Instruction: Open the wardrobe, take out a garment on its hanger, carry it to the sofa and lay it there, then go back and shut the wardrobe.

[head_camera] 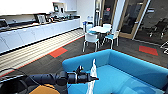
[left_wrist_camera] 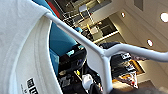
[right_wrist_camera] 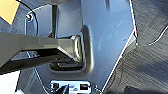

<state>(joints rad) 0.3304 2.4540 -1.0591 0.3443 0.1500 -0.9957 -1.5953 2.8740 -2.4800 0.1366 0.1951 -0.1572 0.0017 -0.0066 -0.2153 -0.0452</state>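
Right up against my left wrist, soft white shirt (left_wrist_camera: 17, 45) on its slim white hanger (left_wrist_camera: 100, 56). My left gripper (head_camera: 93, 79) is clamped on that hanger, dangling the shirt over the big turquoise upholstered sofa (head_camera: 130, 67). Right gripper: can't tell. Dark carpet with red patches (head_camera: 58, 52) beyond, white kitchen counter (head_camera: 37, 32), white table (head_camera: 100, 29) and chairs.

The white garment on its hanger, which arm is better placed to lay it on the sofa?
Probably the left. Its claw reaches out over the sofa with the garment hanging at it, and the hanger sits right at the left wrist camera.
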